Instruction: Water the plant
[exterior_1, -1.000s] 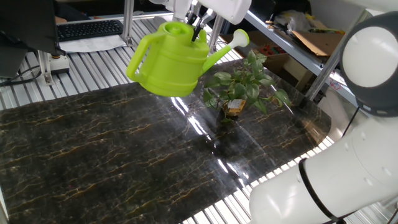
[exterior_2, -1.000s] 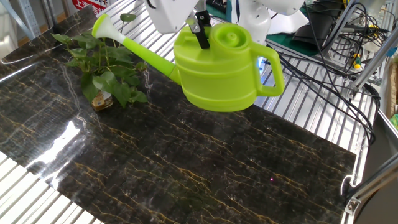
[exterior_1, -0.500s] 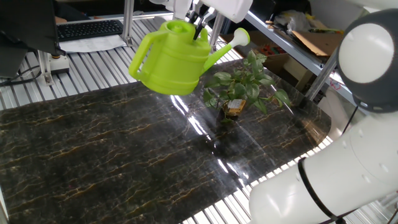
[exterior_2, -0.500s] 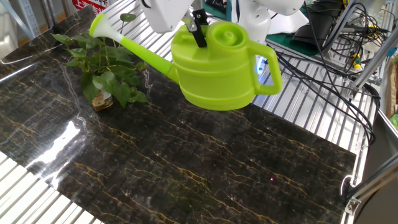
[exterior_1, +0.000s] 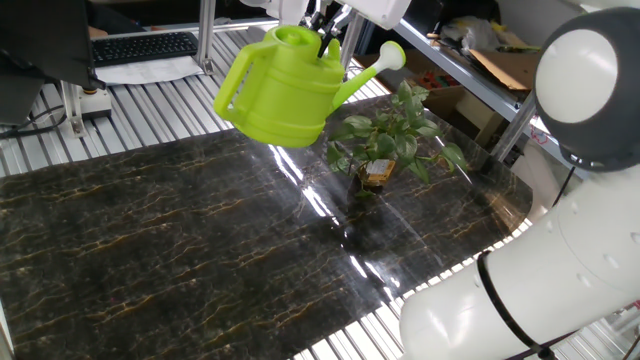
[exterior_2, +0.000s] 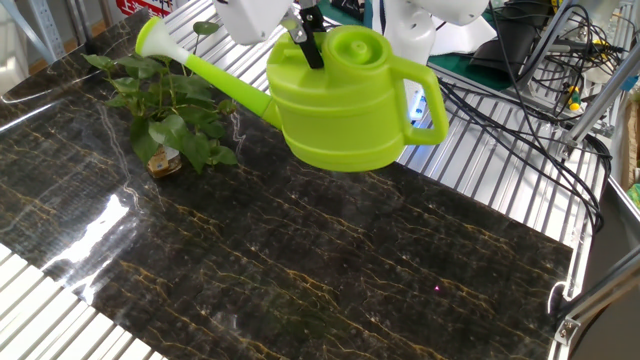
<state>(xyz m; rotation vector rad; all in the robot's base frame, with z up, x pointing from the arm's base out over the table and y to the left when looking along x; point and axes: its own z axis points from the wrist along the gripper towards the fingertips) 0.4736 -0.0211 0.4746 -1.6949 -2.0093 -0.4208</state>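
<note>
A lime-green watering can (exterior_1: 285, 88) (exterior_2: 345, 100) hangs in the air above the dark marble table, my gripper (exterior_1: 328, 40) (exterior_2: 306, 38) shut on its top rim. Its spout head (exterior_1: 391, 56) (exterior_2: 152, 36) points toward the plant (exterior_1: 388, 138) (exterior_2: 165, 105), a small leafy houseplant in a brownish pot (exterior_1: 377, 174) (exterior_2: 163, 160) on the table. The spout tip is above the plant's upper leaves at its edge. No water is visible.
The dark marble tabletop (exterior_1: 180, 250) (exterior_2: 300, 270) sits on a slatted metal bench. A keyboard (exterior_1: 145, 46) lies behind at the back left. Cardboard boxes (exterior_1: 505, 60) and a metal frame stand beyond the plant. Cables (exterior_2: 530, 80) run at the far right.
The gripper has carried the watering can slightly upward and toward the plant, bringing the spout closer over the leaves. The plant has not moved.
</note>
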